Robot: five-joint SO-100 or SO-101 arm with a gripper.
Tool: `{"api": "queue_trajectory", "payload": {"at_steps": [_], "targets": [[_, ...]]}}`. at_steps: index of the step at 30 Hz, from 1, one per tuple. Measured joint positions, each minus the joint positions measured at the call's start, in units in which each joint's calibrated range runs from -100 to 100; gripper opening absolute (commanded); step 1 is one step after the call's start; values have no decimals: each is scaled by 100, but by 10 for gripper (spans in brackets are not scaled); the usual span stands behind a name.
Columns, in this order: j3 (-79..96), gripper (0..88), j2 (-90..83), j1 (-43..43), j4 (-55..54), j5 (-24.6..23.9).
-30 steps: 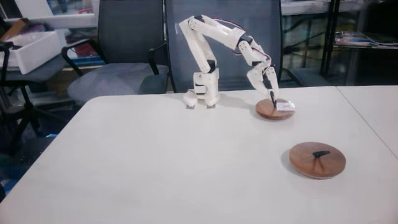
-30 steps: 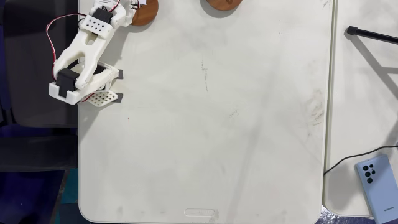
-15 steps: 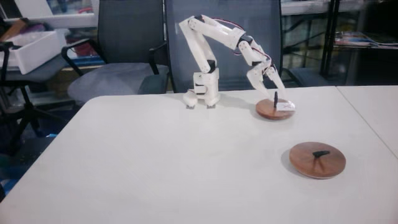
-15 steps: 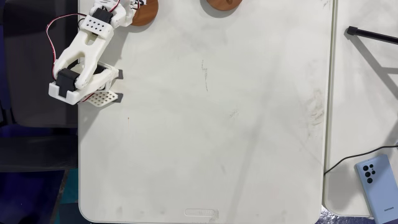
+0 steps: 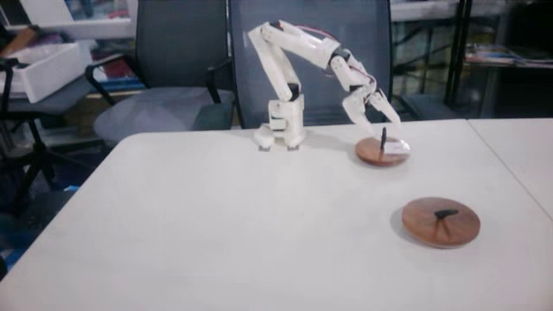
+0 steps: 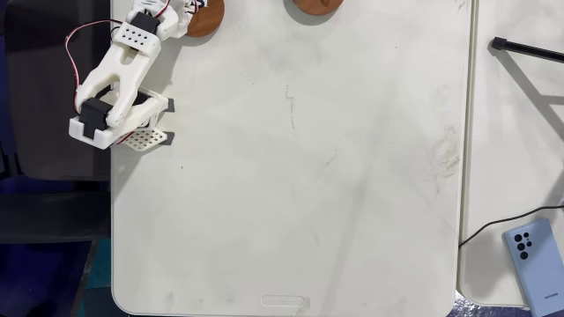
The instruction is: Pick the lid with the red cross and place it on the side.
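The lid with the red cross, a small round wooden disc bearing a white sticker and an upright thin black loop handle, lies flat on the white table near its far edge, to the right of the arm's base in a fixed view; in the other fixed view its edge shows at the top border. The gripper hangs just above the handle, fingers spread apart and holding nothing (the tips are clear of the loop). The white arm arches from its base toward the lid. Nearer the camera and to the right rests a larger, darker wooden disc with a black bar handle, well apart from the lid. A blue phone lies on an adjoining table.
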Motion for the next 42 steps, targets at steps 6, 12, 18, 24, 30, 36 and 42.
{"api": "queue_trajectory", "payload": {"at_steps": [6,12,18,24,30,36,42], "targets": [[458,201,0,0,0,0],[530,202,-269,0,26,0],[539,201,-1269,0,854,0],[539,199,-2051,0,1716,130],[539,195,-2547,972,1998,731],[-431,28,-2606,2962,2203,1358],[-2076,1,-2615,3859,3313,1430]]}}
